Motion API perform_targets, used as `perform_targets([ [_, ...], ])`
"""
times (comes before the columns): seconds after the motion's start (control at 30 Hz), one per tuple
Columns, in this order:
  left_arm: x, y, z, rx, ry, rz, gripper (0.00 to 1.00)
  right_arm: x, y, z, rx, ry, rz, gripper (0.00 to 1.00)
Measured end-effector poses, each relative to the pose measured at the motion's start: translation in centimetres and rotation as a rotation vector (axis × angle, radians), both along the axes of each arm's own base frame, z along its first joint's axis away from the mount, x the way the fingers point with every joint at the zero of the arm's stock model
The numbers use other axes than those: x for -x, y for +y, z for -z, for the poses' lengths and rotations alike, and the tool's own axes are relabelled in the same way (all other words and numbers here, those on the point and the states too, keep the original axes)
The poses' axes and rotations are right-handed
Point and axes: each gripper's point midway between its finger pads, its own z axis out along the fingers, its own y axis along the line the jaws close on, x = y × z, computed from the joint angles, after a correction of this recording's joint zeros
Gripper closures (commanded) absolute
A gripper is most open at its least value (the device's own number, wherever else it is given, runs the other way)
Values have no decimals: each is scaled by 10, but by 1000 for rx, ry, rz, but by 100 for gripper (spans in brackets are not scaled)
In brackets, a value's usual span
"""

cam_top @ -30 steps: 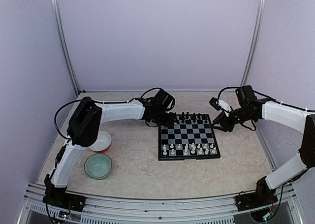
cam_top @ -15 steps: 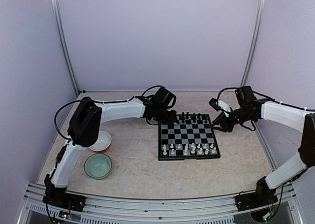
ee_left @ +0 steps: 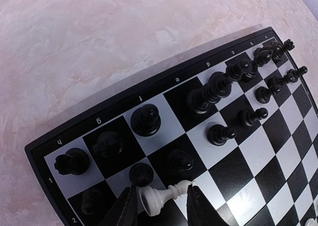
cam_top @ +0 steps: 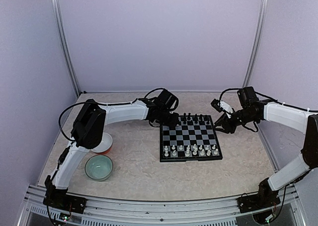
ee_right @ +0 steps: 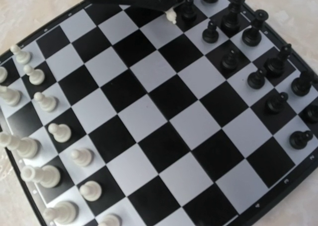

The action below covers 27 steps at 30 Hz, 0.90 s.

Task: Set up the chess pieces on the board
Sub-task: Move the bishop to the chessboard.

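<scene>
The board (cam_top: 191, 159) lies mid-table, black pieces (cam_top: 194, 119) along its far rows and white pieces (cam_top: 191, 150) along its near rows. My left gripper (cam_top: 169, 120) is over the board's far left corner. In the left wrist view its fingers (ee_left: 126, 208) are shut on a white bishop (ee_left: 161, 197), held sideways just above the black pawns (ee_left: 221, 134). The right wrist view shows that bishop (ee_right: 171, 16) at its top edge. My right gripper (cam_top: 222, 122) hovers beside the board's far right corner. Its fingers do not show in its own wrist view.
A white bowl (cam_top: 102, 142) and a pale green bowl (cam_top: 98, 166) stand at the near left, beside the left arm. The enclosure's walls close in the table at the back and sides.
The left gripper's fingers have narrowed onto the white bishop, and the left arm's elbow has shifted slightly right. The right arm has not moved.
</scene>
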Motion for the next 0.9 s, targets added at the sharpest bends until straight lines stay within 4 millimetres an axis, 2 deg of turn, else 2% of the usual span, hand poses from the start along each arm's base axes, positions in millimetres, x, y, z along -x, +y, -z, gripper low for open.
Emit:
perform_targets([
  [0.57,5,0,9,-6,16,9,84,0,0,1,0,2,-2,69],
  [0.9,13,-3,8,-1,7,25,86,1,1,3,1,9,-10,69],
])
